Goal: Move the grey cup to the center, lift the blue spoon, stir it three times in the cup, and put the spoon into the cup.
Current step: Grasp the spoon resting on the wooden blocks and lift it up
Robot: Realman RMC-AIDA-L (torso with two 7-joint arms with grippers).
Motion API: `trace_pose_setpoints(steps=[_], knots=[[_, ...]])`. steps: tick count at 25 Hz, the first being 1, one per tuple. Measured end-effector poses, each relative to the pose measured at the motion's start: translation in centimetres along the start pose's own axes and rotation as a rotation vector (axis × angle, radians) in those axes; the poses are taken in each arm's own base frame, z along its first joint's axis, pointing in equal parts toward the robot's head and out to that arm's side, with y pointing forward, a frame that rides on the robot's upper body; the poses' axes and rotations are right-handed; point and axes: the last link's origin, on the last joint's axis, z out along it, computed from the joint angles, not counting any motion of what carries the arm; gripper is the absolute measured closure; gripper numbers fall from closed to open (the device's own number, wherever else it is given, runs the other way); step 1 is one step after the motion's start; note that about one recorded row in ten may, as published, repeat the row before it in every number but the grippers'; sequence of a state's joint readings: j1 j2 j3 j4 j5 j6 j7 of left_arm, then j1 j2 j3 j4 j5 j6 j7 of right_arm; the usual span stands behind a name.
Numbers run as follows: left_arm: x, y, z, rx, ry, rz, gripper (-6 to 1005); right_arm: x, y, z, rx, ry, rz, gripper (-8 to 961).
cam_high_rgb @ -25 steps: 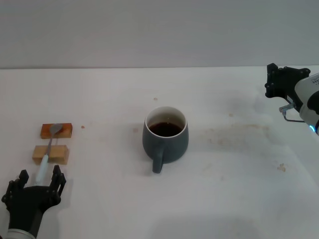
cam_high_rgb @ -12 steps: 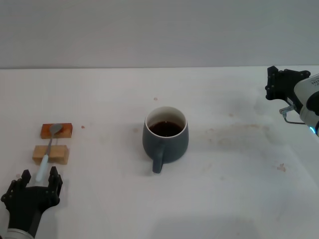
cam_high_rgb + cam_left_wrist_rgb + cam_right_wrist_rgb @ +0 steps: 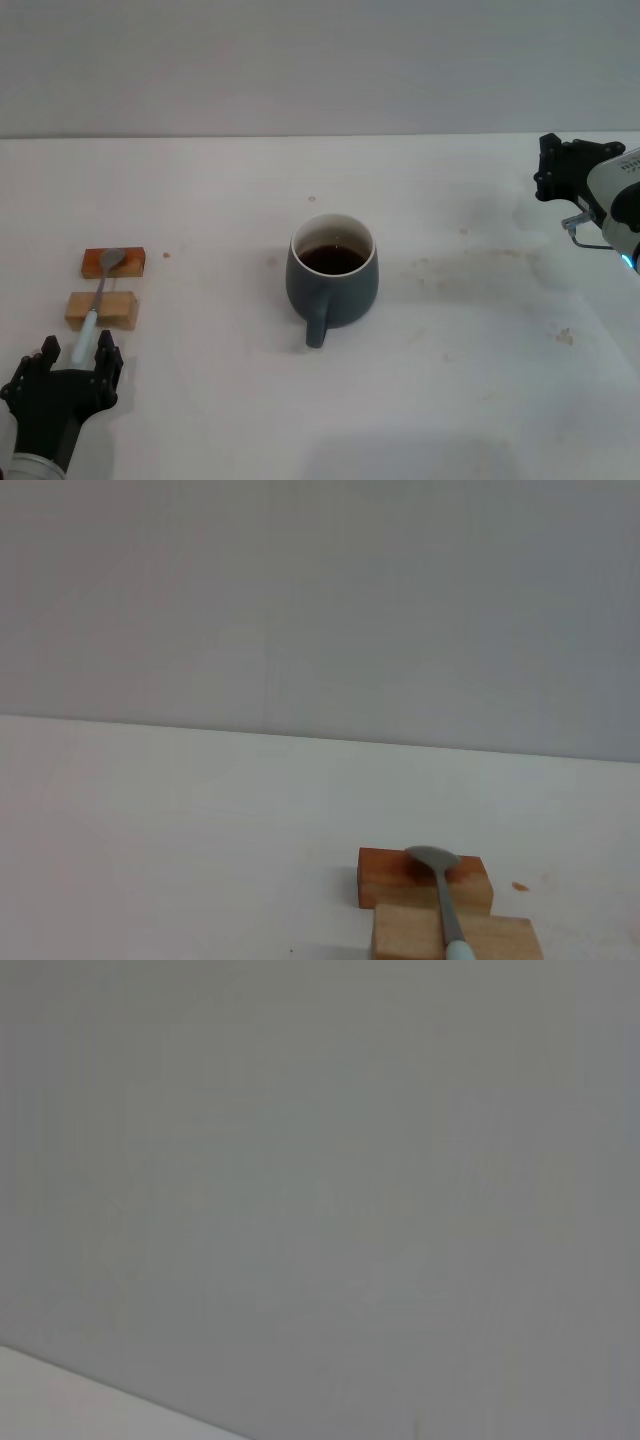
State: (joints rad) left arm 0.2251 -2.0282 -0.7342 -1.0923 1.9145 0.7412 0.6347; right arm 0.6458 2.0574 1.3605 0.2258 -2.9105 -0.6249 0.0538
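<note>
White bench [image 3: 220,420]: left gripper [image 3: 70,358], jaws open astride the blue spoon [image 3: 97,303] handle; close squarely, lift level. Right gripper [image 3: 560,170] parked, jaws indiscernible.

An orange-brown block [image 3: 113,262] and a tan block [image 3: 100,309] lie near the left edge of the white worktop [image 3: 450,380], close together but apart. The orange-brown block is the farther one. A plain grey wall [image 3: 320,65] stands behind the worktop.
</note>
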Motion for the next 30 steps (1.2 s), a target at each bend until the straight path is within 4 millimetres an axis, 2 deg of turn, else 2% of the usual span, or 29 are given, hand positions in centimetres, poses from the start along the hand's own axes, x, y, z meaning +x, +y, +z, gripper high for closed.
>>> trace_pose_setpoints(steps=[11,25,30], knots=[[-0.05,-0.08,-0.01,0.001,-0.002,0.003,463,-0.02,0.04,0.01,0.001,-0.001,0.001,953],[-0.10,-0.01,0.10,-0.011,-0.009,0.010,572,-0.28,0.19,0.13,-0.002,-0.008,0.002,953],[-0.15,0.03,0.12,-0.014,-0.014,0.010,574,-0.23,0.17,0.10,-0.001,-0.007,0.002,952]])
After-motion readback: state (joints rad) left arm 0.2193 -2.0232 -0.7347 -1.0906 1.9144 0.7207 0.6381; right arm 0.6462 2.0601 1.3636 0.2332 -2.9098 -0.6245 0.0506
